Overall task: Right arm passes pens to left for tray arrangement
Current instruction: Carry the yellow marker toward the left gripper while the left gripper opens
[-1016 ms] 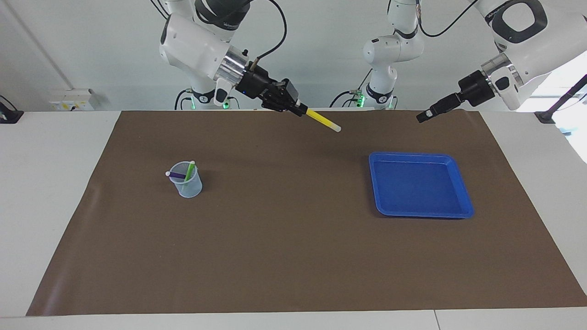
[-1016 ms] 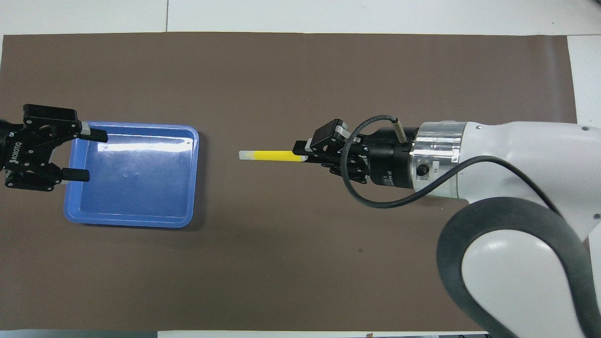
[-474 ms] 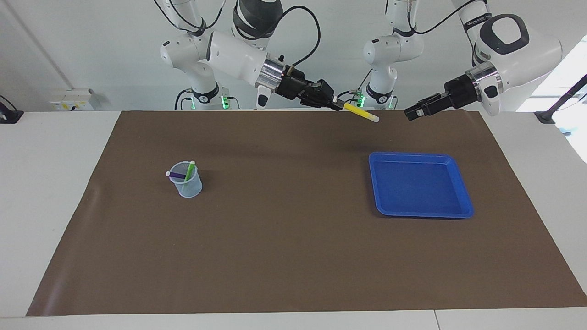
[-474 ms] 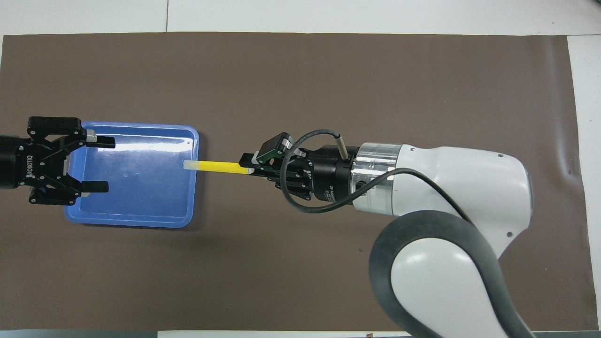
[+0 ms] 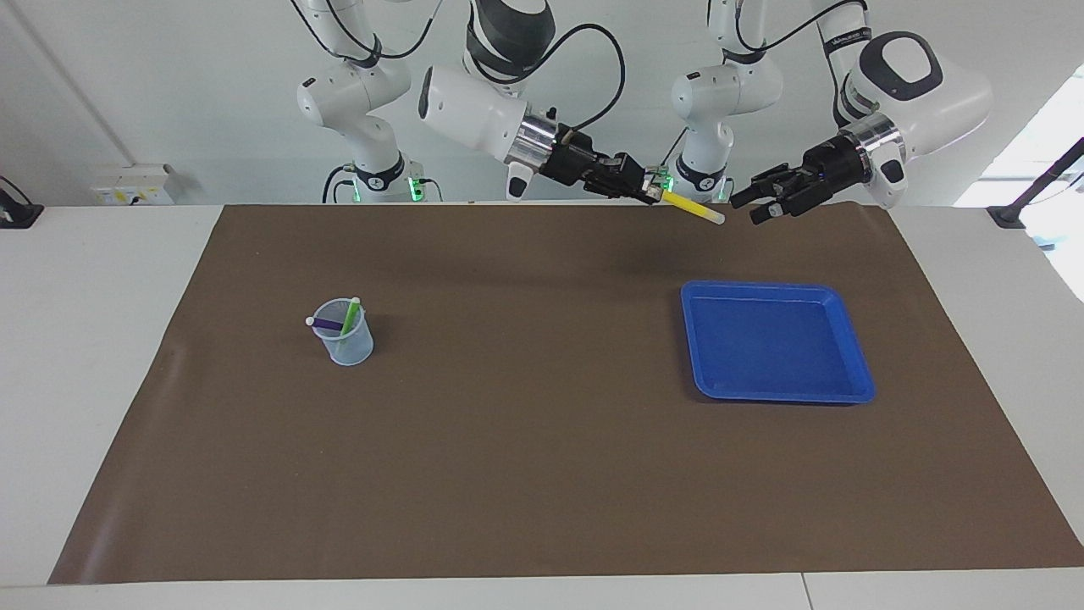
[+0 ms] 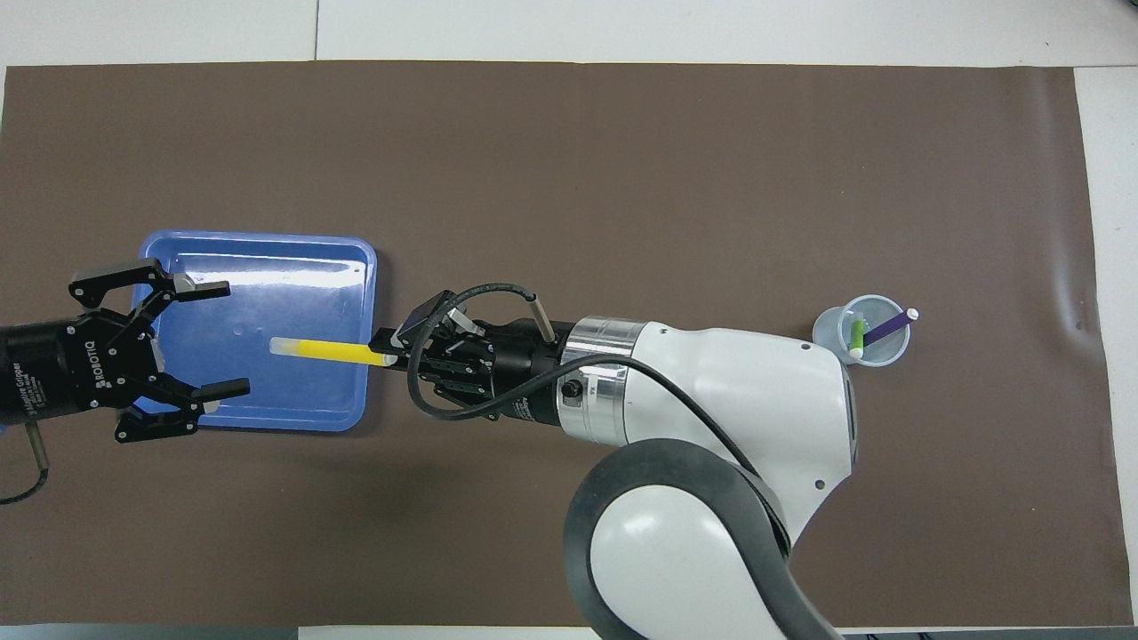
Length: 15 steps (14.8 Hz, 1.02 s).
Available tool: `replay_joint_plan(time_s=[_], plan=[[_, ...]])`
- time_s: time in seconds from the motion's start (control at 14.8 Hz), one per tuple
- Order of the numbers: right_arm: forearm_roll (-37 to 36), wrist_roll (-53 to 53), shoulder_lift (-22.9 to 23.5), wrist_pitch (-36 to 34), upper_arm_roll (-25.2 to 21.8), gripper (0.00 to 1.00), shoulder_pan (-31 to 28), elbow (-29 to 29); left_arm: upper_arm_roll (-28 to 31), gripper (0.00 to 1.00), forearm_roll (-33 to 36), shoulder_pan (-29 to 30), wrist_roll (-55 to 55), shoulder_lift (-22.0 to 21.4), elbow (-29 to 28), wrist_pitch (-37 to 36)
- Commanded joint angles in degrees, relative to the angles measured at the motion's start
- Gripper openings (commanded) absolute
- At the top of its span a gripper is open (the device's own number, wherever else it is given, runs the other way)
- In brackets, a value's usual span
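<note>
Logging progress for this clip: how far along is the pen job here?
Early. The blue tray holds no pens. In hand: the right gripper holds the yellow pen out toward the open left gripper, which has not taken it. Left: that handover and placing, then the purple pen and green pen in the cup.

A plain white wall (image 5: 169, 93) runs along twelve o'clock, evenly lit. At about ten o'clock a white socket box (image 5: 135, 185) is fixed low on it. Strong daylight spills in at two to three o'clock, washing out that corner. The white table (image 5: 76, 356) fills the room's middle, covered by a brown mat (image 5: 525, 457) that stops short of the tabletop's edges. A seam (image 5: 801, 591) splits the tabletop near five o'clock.
</note>
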Motion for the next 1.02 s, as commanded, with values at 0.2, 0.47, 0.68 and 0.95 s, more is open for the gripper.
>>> replay_joint_plan(time_s=[0.2,0.47,0.68,0.95], plan=[[0.7,3.42,3.26,1.95,-0.18,0.0,1.71,3.56,0.01,0.99,-2.68,-0.51,-2.04,-5.3,-6.57,4.3],[0.26,4.57,3.35,1.87,-0.1,0.0,1.8,3.83,-0.6,0.96,-6.03,-2.61,-4.42,-5.03,-6.66,7.47],[0.26,4.75,3.35,1.87,-0.18,0.0,1.8,3.83,-1.22,0.91,-6.03,-4.55,-4.33,-4.95,-6.66,8.52],[0.17,4.75,3.35,1.87,-0.18,0.0,1.8,3.83,-1.13,0.79,-6.03,-4.74,-4.5,-4.95,-6.66,8.62]])
